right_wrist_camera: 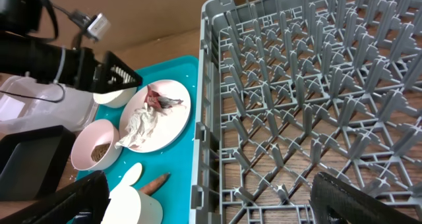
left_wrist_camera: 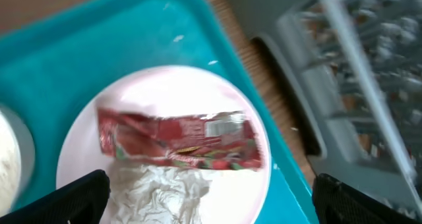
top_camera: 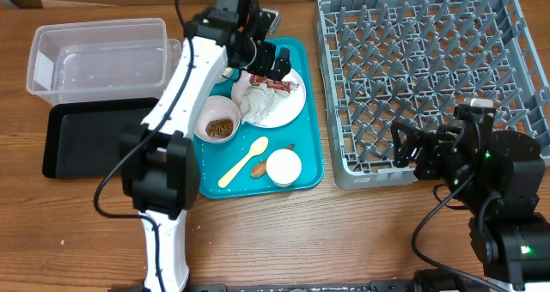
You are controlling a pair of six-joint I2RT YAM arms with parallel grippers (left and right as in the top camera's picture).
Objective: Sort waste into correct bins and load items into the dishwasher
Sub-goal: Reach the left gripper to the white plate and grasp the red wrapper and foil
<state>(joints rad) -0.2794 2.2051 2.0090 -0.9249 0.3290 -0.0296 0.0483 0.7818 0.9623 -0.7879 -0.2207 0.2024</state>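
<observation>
A red wrapper (left_wrist_camera: 178, 140) (top_camera: 279, 85) and crumpled white paper (left_wrist_camera: 155, 196) (top_camera: 255, 101) lie on the round white-pinkish plate (top_camera: 292, 109) (left_wrist_camera: 165, 85) on the teal tray (top_camera: 296, 51). My left gripper (top_camera: 273, 62) (left_wrist_camera: 210, 199) is open and empty, hovering above the plate with its fingers either side of the paper. A small bowl of brown food lumps (top_camera: 218, 127), a pale yellow spoon (top_camera: 242, 162), an orange-brown stick (top_camera: 259, 166) and a white cup (top_camera: 284, 167) sit on the tray. My right gripper (top_camera: 408, 146) (right_wrist_camera: 210, 199) is open and empty over the grey dish rack's (top_camera: 430, 69) front left corner.
A clear plastic tub (top_camera: 99, 60) stands at the far left with a shallow black tray (top_camera: 82, 142) in front of it. Another small bowl (right_wrist_camera: 113, 96) is partly hidden under my left arm. White grains are scattered on the teal tray.
</observation>
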